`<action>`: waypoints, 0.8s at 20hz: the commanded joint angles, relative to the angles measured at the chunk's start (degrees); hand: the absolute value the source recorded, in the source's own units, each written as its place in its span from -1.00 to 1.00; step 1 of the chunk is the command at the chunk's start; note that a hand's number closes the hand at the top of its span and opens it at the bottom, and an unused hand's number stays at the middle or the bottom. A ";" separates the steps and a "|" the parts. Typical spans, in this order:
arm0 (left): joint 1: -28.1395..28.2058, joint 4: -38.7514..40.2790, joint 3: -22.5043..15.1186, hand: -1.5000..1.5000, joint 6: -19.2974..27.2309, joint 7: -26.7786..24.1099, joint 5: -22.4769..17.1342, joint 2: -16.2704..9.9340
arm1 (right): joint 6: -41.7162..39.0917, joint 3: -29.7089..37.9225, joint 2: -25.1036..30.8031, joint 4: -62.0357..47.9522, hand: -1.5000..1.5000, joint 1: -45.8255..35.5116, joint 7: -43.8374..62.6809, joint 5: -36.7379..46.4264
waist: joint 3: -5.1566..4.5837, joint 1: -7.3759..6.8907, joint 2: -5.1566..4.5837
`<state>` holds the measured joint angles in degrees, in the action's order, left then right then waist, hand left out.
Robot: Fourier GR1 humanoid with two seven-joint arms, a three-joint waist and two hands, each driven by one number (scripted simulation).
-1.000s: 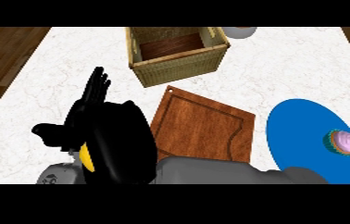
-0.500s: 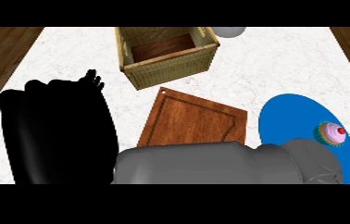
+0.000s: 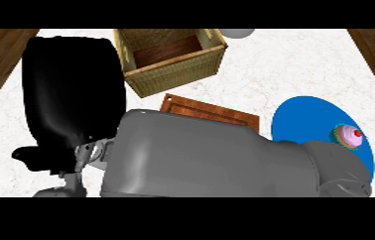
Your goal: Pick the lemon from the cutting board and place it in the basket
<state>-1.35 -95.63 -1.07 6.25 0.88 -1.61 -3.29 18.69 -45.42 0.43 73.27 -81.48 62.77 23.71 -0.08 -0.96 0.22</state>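
My right hand is a large black shape at the left, close to the camera, raised beside the left wall of the woven basket. Its grey forearm crosses the lower part of the view from the right. I see the hand from its back, curled, and the lemon is hidden inside it. Only the far edge of the wooden cutting board shows above the forearm, and that strip is bare. The basket stands open at the back, showing a wooden bottom. My left hand shows partly at the lower left.
A blue plate lies at the right with a pink cupcake on it. A grey rounded object sits behind the basket's right corner. The white marble counter ends at dark wood at both upper corners.
My right hand, which held the yellow lemon low at the left a second ago, has risen toward the camera and moved up beside the basket. The forearm now covers most of the cutting board.
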 commanded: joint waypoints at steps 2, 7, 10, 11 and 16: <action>0.20 -1.46 -0.91 0.00 1.22 2.05 1.42 0.40 | 1.05 3.39 -0.41 -3.77 1.00 3.11 -0.89 2.00 | 0.07 0.51 -0.17; 2.22 0.39 -0.84 0.00 0.95 -1.46 1.55 1.01 | -2.33 9.83 1.32 -7.73 1.00 2.86 -6.33 2.60 | 0.05 0.51 -0.22; -0.77 1.03 -0.19 0.00 1.02 -0.28 0.96 1.13 | -4.50 10.35 1.46 -10.02 1.00 4.94 -9.40 3.71 | 0.05 0.66 -0.25; 0.40 -0.47 0.15 0.00 0.05 -0.93 0.50 0.23 | -3.18 9.77 3.06 -10.20 1.00 8.23 -13.66 4.32 | 0.06 0.57 -0.27; 0.59 -2.25 -0.07 0.00 0.18 1.72 0.25 0.30 | -5.29 11.56 0.86 -16.77 1.00 9.27 -17.73 5.75 | 0.06 0.31 -0.28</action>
<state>-1.39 -96.73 -1.09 6.65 1.93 -1.17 -2.88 15.36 -35.28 1.36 59.83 -74.19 49.15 28.46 -0.03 -0.60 -0.08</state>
